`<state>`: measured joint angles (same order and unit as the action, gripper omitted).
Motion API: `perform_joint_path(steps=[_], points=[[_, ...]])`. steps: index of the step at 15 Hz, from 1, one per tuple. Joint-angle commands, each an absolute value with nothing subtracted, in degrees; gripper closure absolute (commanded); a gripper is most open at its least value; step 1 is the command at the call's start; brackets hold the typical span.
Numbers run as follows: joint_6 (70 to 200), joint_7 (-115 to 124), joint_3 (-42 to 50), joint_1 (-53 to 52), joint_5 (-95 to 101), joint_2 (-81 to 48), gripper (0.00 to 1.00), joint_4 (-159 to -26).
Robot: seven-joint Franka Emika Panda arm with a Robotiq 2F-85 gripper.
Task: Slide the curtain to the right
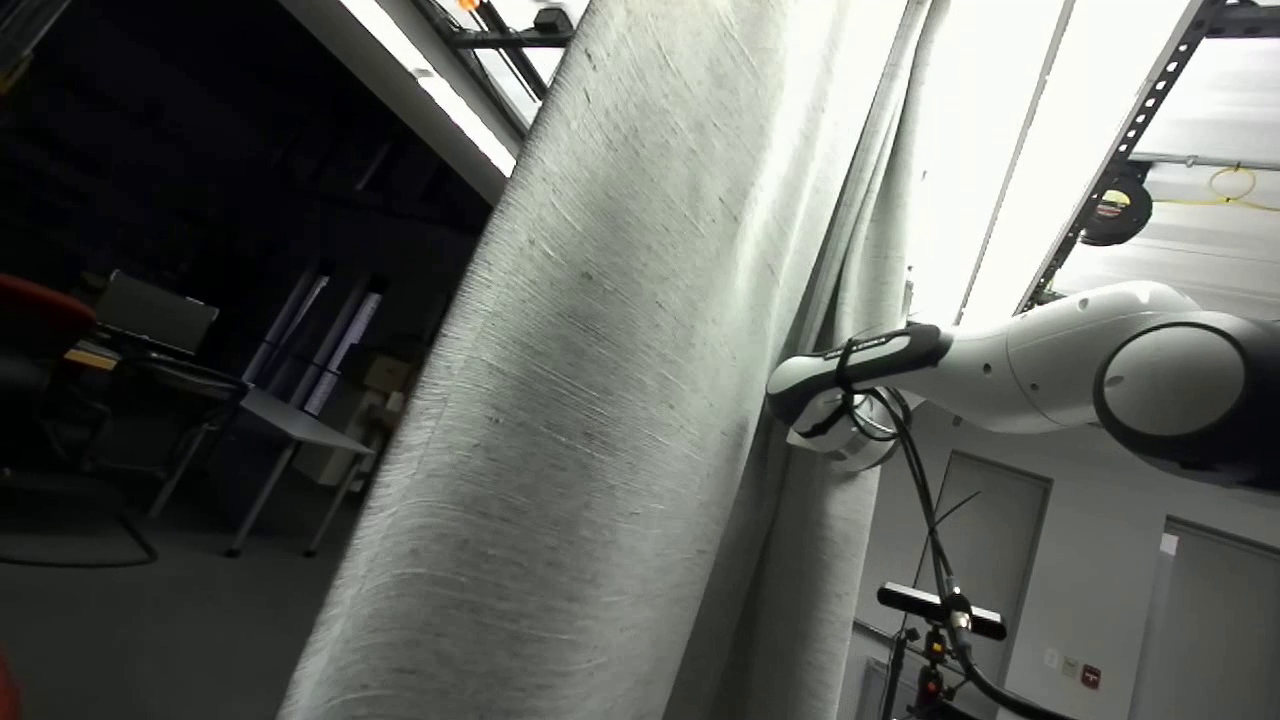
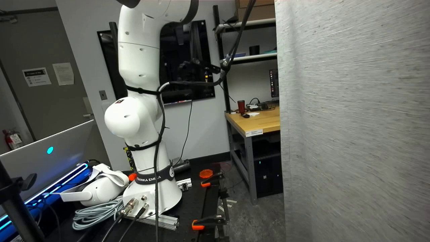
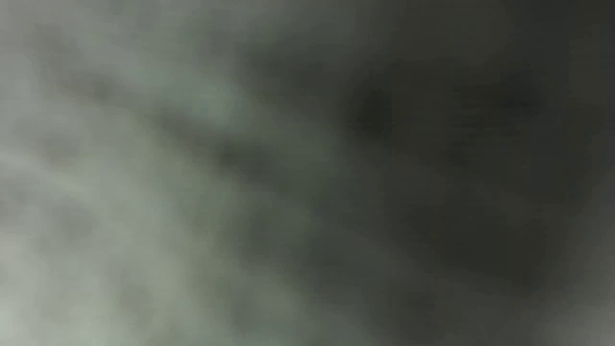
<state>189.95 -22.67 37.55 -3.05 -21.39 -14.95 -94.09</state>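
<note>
The curtain [image 1: 600, 350] is a tall light grey-white woven drape with long vertical folds. It fills the middle of an exterior view, with narrower folds bunched on its right side. It also fills the right side of an exterior view [image 2: 356, 117]. The arm's wrist [image 1: 850, 400] reaches in from the right and lies against or very close to the folds at mid-height. My gripper is hidden behind the wrist and the fabric, so its fingers do not show. The wrist view shows only blurred grey, light at left and dark at right, probably curtain fabric [image 3: 96, 216] very close to the lens.
Black cables [image 1: 925, 500] hang from the wrist. A camera on a stand [image 1: 940, 610] is below the arm. A wooden desk [image 2: 258, 121] stands beyond the curtain's edge. A headset [image 2: 104, 188], laptop [image 2: 57, 148] and orange-tipped clamps [image 2: 208, 222] are around the arm's base.
</note>
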Motion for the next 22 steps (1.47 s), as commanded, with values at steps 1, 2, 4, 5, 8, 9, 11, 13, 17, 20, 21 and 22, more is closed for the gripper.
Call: perform_joint_path(steps=[1, 2, 4, 5, 8, 9, 11, 13, 17, 20, 21, 22], points=[[190.0, -22.2, 30.7, -2.7, -22.0, -13.6, 1.00, -102.1], [190.5, -22.1, 28.1, -2.4, -21.8, -12.3, 1.00, -103.2], [191.2, -21.8, 23.3, -1.4, -21.1, -9.7, 1.00, -105.5], [191.2, -21.5, 20.8, -0.7, -20.8, -8.1, 1.00, -106.9], [189.9, -15.2, 15.5, 1.5, -15.0, -3.3, 1.00, -111.1], [189.6, -14.0, 14.0, 1.7, -14.1, -1.4, 1.00, -112.8], [189.5, -10.1, 11.7, 2.1, -11.6, 1.8, 1.00, -116.3], [189.3, -7.0, 9.8, 2.2, -10.5, 4.6, 1.00, -119.4], [183.5, -8.3, 15.2, -6.1, -14.1, 9.9, 0.58, -124.9], [173.0, -15.9, 21.7, -11.1, -20.1, 13.5, 0.35, -128.2], [168.7, -18.3, 23.4, -11.2, -21.3, 14.3, 0.28, -128.6], [164.2, -20.1, 24.8, -10.5, -21.5, 14.9, 0.20, -128.8]])
